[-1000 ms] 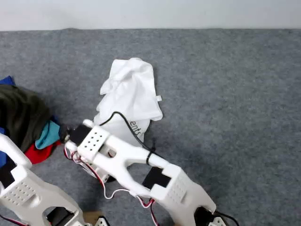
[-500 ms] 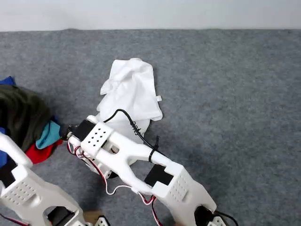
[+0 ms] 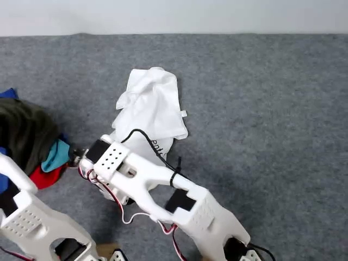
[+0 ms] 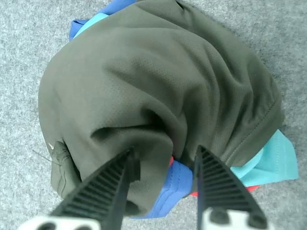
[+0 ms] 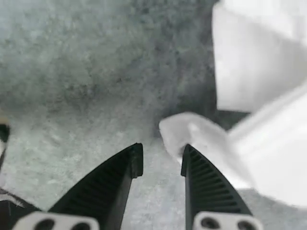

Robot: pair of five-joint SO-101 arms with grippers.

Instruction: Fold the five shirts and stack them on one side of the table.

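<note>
At the left edge of the high view a heap of shirts is seen: an olive shirt (image 3: 24,130) on top, with teal cloth (image 3: 54,155), red cloth (image 3: 46,175) and blue cloth (image 3: 8,93) showing beneath it. The left gripper (image 4: 163,165) is held just above this heap with its jaws apart and nothing between them. Towards the middle of the frame the white shirt (image 3: 155,106) lies rumpled on the grey counter (image 3: 272,119), apart from the heap. Its lower edge is covered by the right arm (image 3: 157,179), which is stretched in from the lower right. In the right wrist view the right gripper (image 5: 160,160) is set low over the counter with its jaws a little apart, and a corner of white cloth lies beside one finger (whether it is touched cannot be told, the corner being blurred). No shirt is judged to be folded yet, and no tidy stack has been made. All five folds and the stacking are left to do.
</note>
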